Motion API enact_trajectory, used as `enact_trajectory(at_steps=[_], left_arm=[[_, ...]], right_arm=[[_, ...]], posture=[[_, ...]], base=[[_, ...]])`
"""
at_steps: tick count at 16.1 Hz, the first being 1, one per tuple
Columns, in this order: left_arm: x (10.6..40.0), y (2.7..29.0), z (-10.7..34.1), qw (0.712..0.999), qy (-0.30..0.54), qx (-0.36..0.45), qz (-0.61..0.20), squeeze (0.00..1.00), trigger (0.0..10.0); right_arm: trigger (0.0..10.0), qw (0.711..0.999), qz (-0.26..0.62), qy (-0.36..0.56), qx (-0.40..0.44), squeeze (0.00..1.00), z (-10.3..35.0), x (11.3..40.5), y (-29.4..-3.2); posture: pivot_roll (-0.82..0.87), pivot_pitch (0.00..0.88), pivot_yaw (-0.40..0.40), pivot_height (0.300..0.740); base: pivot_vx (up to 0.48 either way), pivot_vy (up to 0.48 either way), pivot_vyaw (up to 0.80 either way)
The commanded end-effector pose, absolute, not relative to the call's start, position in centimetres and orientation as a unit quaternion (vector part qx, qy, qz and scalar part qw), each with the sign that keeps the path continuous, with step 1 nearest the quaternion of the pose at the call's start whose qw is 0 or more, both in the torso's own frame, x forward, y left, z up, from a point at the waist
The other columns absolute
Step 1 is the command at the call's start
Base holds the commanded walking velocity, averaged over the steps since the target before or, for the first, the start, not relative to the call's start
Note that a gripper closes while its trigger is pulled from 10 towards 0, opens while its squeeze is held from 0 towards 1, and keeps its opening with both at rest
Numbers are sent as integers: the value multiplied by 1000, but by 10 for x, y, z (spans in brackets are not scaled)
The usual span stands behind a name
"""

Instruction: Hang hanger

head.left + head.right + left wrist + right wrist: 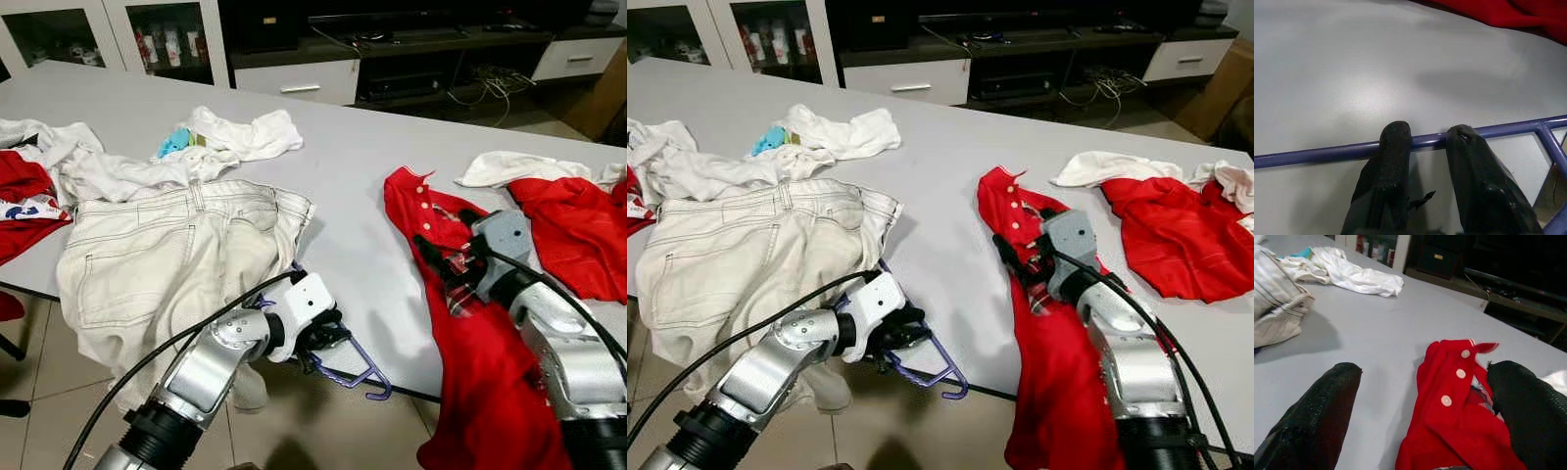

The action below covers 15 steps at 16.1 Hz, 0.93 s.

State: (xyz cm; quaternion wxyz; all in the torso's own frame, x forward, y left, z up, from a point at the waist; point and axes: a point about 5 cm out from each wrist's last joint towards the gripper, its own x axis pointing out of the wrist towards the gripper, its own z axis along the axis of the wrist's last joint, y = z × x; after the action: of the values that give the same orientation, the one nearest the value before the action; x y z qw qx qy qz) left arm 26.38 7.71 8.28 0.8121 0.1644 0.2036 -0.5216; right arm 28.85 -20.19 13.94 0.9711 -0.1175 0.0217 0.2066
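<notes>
A purple plastic hanger [359, 376] lies at the table's front edge, its hook poking out past the edge. My left gripper [329, 339] is shut on it; in the left wrist view the hanger's bar [1317, 154] crosses right at the two fingertips [1394, 142]. My right gripper [449, 238] stands open over the collar of a red polo shirt [475, 392], which drapes over the front edge. In the right wrist view the buttoned placket [1452, 391] lies between the spread fingers [1322, 411].
Cream trousers [167, 264] hang over the grey table's [362, 157] front edge beside my left arm. White garments [245, 137] lie behind them and another red garment [578, 230] at the right. Cabinets [294, 78] stand beyond the table.
</notes>
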Motion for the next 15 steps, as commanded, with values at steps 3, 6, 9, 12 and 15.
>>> enact_trajectory(at_steps=[3, 6, 9, 12, 15], left_arm=[[264, 79, 71, 813, 229, 172, -506, 0, 10000], [272, 78, 72, 828, 221, 176, -485, 0, 10000], [274, 78, 72, 830, 219, 175, -482, 0, 10000], [273, 77, 71, 830, 220, 171, -483, 0, 10000], [273, 75, 71, 827, 219, 170, -489, 0, 10000]], right_arm=[[10000, 945, 304, 24, -119, 0, 138, 267, -187], [10000, 923, 360, 23, -131, 0, 136, 257, -172], [10000, 903, 408, 22, -130, 757, 138, 248, -161], [10000, 879, 454, 42, -144, 1000, 127, 238, -152], [10000, 869, 466, 56, -156, 957, 120, 238, -147]], posture=[[-67, 0, -16, 740], [-68, 0, -17, 740], [-66, 0, -20, 740], [-62, 0, -23, 740], [-60, 0, -20, 740]], base=[[0, 0, 0], [0, 0, 0], [0, 0, 0], [0, 0, 0], [0, 0, 0]])
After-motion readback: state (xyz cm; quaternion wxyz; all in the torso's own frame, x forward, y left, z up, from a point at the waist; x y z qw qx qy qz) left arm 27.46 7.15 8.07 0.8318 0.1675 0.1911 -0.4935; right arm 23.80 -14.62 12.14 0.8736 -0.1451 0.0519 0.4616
